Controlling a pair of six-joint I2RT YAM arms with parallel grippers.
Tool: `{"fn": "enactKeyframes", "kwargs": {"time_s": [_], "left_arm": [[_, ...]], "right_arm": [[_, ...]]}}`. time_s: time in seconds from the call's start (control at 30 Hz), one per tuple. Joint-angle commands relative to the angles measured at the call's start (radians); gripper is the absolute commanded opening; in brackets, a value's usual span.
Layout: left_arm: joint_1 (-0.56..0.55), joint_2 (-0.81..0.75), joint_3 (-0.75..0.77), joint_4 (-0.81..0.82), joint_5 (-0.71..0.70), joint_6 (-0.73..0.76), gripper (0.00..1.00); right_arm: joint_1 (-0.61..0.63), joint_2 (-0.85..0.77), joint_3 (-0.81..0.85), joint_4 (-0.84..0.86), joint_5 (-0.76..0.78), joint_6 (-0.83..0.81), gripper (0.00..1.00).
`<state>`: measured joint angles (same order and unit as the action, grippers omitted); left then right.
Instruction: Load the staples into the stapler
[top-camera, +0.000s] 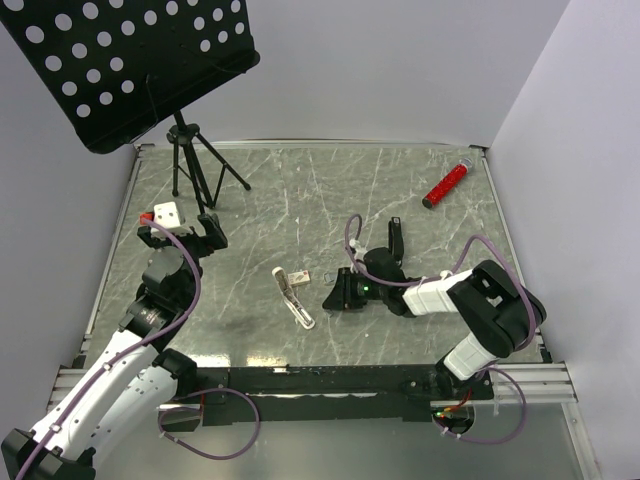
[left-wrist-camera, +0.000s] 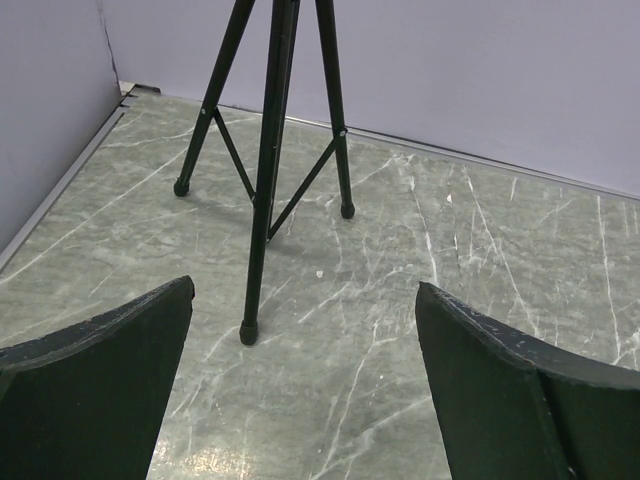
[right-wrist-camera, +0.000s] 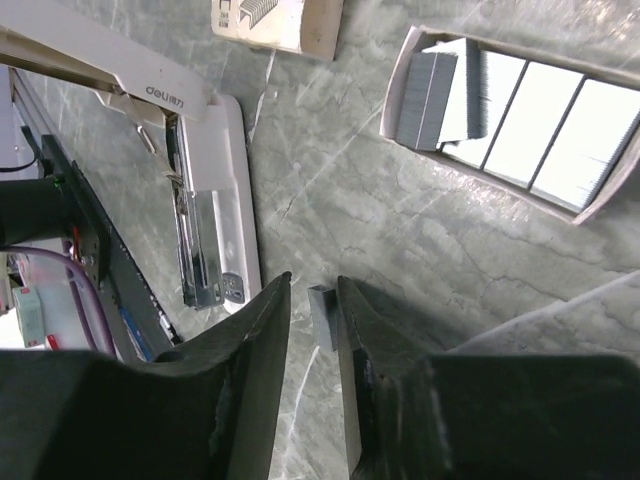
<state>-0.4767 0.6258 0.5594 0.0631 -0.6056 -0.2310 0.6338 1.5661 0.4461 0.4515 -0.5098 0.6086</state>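
Near the middle of the marbled table (top-camera: 300, 190) the stapler (top-camera: 300, 312), a white one, lies hinged open, its top arm swung up and the silvery metal rail (right-wrist-camera: 205, 250) in its base laid bare. Just beyond it sits the small cream staple box (right-wrist-camera: 270, 18) with reddish print. Beside that, toward the right arm, is the open tray (right-wrist-camera: 398, 78) with rows of grey staple strips (right-wrist-camera: 435, 95) lying in it. The right gripper (right-wrist-camera: 313, 285) hangs low over the table between stapler and tray, slanting down toward the left, its jaws only a narrow way apart. Between them sits a short grey strip of staples (right-wrist-camera: 322, 318). It lies against one finger with a sliver of gap at the other, so whether it is truly pinched I cannot tell. The left gripper (left-wrist-camera: 303, 295) is well apart from all this at the table's left side, jaws spread wide with nothing in them. It faces the black tripod (left-wrist-camera: 270, 150) of a perforated music stand (top-camera: 130, 60). A slim black bar (top-camera: 397, 240) lies just behind the right wrist, and a red cylinder (top-camera: 446, 185) rests near the far right corner.
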Motion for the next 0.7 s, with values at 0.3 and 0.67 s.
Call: {"fn": "enactKeyframes", "kwargs": {"time_s": [0.3,0.67], "left_arm": [[0.004,-0.009,0.000,0.030,0.010,-0.007,0.97],[0.004,-0.023,-0.001,0.030,0.004,-0.005,0.97]], "right_arm": [[-0.017,-0.092,0.025,-0.288,0.221,-0.136,0.47],[0.098,-0.127,0.374,-0.861,0.418,-0.152,0.65]]}}
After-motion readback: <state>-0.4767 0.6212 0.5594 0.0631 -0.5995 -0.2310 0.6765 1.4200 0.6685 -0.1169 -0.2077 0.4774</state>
